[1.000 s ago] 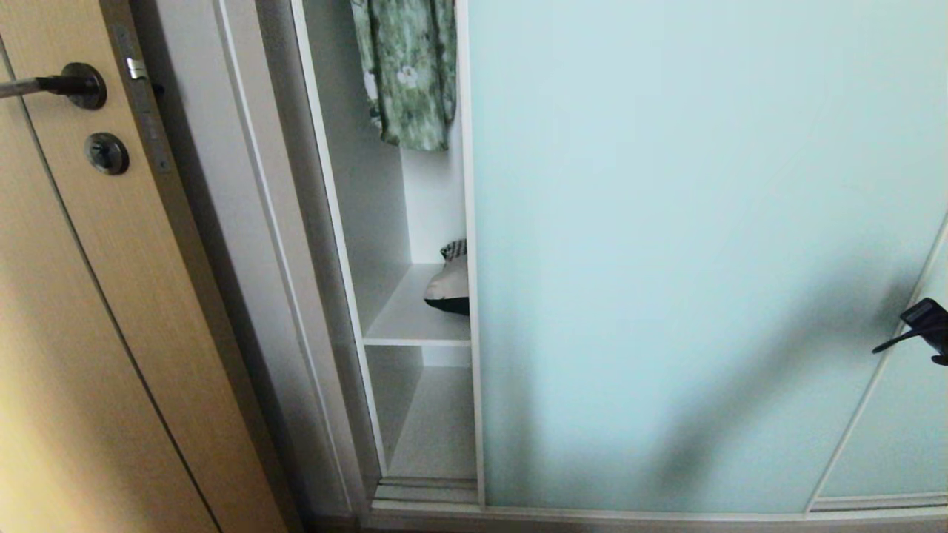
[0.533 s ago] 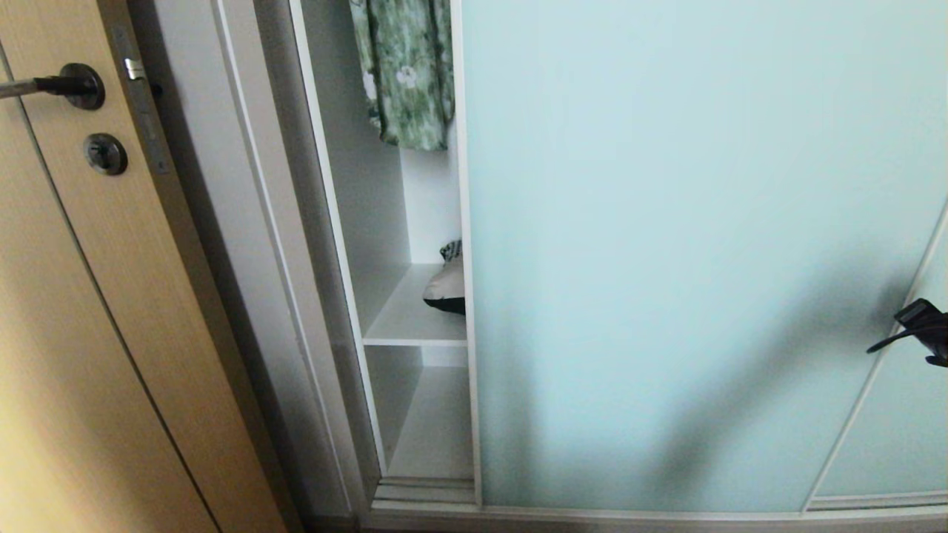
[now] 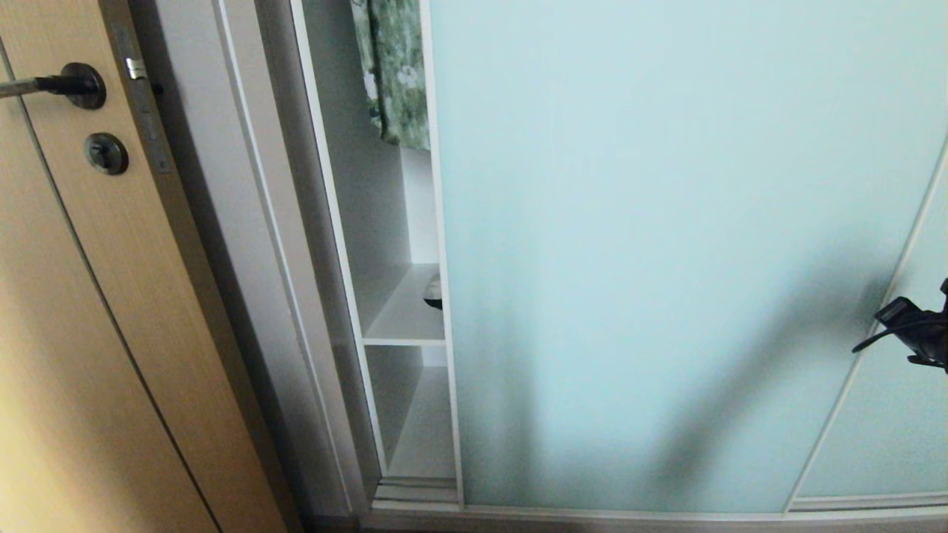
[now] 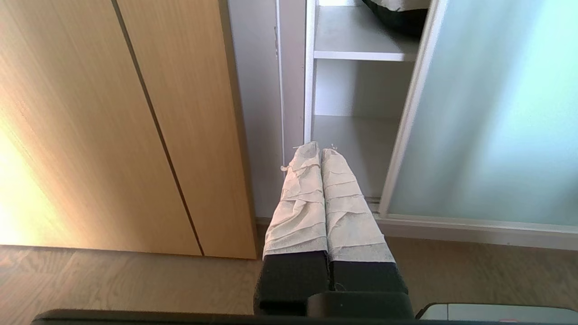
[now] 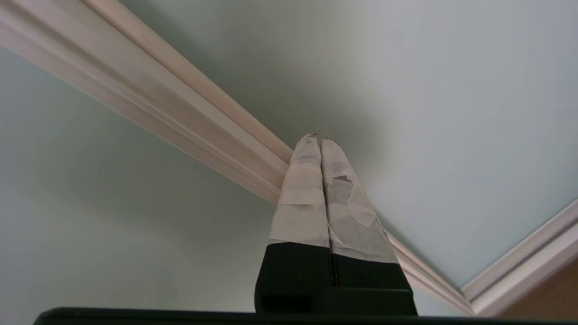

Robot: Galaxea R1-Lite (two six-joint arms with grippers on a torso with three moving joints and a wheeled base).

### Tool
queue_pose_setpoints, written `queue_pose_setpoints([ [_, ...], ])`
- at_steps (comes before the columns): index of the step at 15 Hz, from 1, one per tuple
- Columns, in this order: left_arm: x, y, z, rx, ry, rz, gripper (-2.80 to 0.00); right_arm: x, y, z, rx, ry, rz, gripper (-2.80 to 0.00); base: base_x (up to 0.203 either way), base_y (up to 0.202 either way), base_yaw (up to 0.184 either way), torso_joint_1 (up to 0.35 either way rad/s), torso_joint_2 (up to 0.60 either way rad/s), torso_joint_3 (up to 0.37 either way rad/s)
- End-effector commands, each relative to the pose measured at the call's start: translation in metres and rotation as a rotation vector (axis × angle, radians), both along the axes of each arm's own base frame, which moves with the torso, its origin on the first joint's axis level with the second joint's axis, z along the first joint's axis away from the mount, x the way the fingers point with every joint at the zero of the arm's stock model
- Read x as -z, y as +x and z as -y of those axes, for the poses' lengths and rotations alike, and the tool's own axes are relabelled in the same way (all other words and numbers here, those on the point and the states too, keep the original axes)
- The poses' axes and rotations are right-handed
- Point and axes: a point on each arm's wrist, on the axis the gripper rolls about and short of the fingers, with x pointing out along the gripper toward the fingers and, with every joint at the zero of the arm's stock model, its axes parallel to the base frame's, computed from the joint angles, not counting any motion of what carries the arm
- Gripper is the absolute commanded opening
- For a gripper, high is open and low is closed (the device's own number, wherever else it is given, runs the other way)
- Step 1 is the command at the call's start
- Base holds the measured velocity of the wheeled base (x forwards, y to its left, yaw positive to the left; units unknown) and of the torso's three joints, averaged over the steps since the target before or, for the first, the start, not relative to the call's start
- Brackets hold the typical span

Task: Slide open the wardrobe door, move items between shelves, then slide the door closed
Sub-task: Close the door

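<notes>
The sliding wardrobe door (image 3: 629, 259) is a frosted pale blue-green panel that covers most of the wardrobe, leaving a narrow gap at its left edge. My right gripper (image 5: 316, 137) is shut and empty, its taped tips against the door's silver frame strip (image 5: 180, 104). Only the black right arm (image 3: 911, 333) shows at the head view's right edge. A sliver of the items (image 3: 435, 290) lies on the upper shelf (image 3: 404, 318); the lower shelf (image 3: 422, 437) is bare. My left gripper (image 4: 320, 149) is shut and empty, low in front of the gap.
A tan wooden door (image 3: 74, 333) with a dark handle (image 3: 67, 84) stands to the left of the wardrobe. A green floral garment (image 3: 392, 74) hangs in the gap above the shelves. Wood floor (image 4: 135, 280) runs along the wardrobe's base.
The sliding door has moved left, narrowing the gap and hiding most of the clothes bundle. My right arm has moved left along with it. The left arm has not moved.
</notes>
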Motion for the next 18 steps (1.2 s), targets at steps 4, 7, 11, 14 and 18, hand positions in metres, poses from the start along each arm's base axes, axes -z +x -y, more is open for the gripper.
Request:
queue_pose_setpoints([
  [4, 0.0, 0.0, 0.0, 0.0, 0.0, -0.003, -2.8, -0.023, -0.015, -0.03, -0.032, 0.011, -0.014, -2.8, 0.0, 0.0, 0.0, 0.0, 0.0, 0.0],
  [7, 0.0, 0.0, 0.0, 0.0, 0.0, -0.003, -2.8, -0.032, -0.016, -0.043, -0.053, 0.003, 0.001, -2.8, 0.0, 0.0, 0.0, 0.0, 0.0, 0.0],
  [11, 0.0, 0.0, 0.0, 0.0, 0.0, -0.003, -2.8, -0.033, -0.017, -0.071, -0.101, 0.013, -0.015, -2.8, 0.0, 0.0, 0.0, 0.0, 0.0, 0.0],
  [14, 0.0, 0.0, 0.0, 0.001, 0.0, -0.002, -2.8, -0.03, -0.016, -0.084, -0.122, 0.012, -0.013, -2.8, 0.0, 0.0, 0.0, 0.0, 0.0, 0.0],
  [18, 0.0, 0.0, 0.0, 0.0, 0.0, -0.003, -2.8, -0.039, -0.017, -0.097, -0.15, 0.011, -0.005, -2.8, 0.0, 0.0, 0.0, 0.0, 0.0, 0.0],
])
